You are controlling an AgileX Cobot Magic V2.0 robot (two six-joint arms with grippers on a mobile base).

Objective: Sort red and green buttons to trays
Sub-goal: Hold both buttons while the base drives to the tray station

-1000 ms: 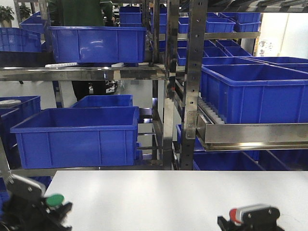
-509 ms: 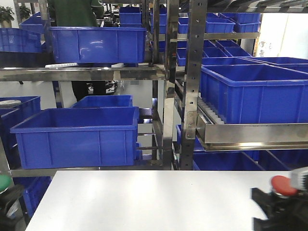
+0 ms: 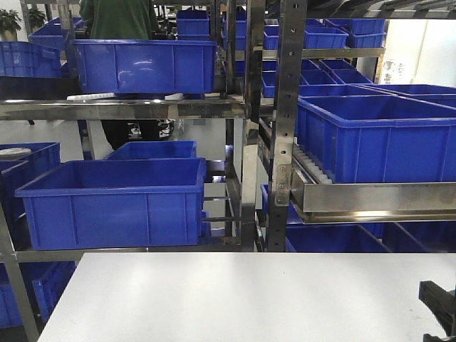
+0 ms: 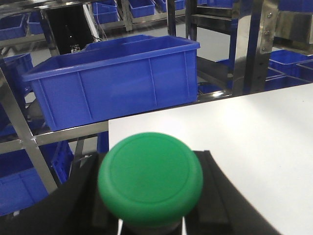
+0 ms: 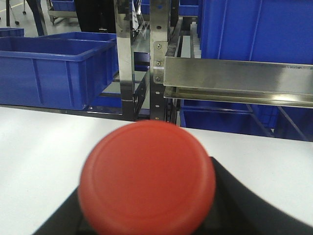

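- Tall metal rack (image 3: 285, 107) at the back, right behind the table, with shelves on the left and on the right.
- White table (image 3: 235, 299) in front of the rack, smooth and flat.
- Deep blue bins (image 3: 117, 203) on the shelves: 1 big one low on the left, 1 big one higher up on the right, more of them farther back.
- Person in a green top (image 3: 117, 18) far behind the rack, only partly seen.
- Left claw (image 4: 150, 220) clamped on the green button (image 4: 150, 178), with dark fingers (image 4: 68, 210) snug on both sides of it.
- Right claw (image 5: 149, 215) clamped on the red button (image 5: 146, 178) the same way, with dark fingers (image 5: 239, 205) on each side. Just 1 small dark bit of this claw at the bottom right edge of the front view.
- Green button at the left edge of the white table, round cap turned to the wrist camera, 1 blue bin on a shelf behind it.
- Red button over the white table, round cap very close to the wrist camera and a little blurry, shiny metal shelf and blue bins behind it.
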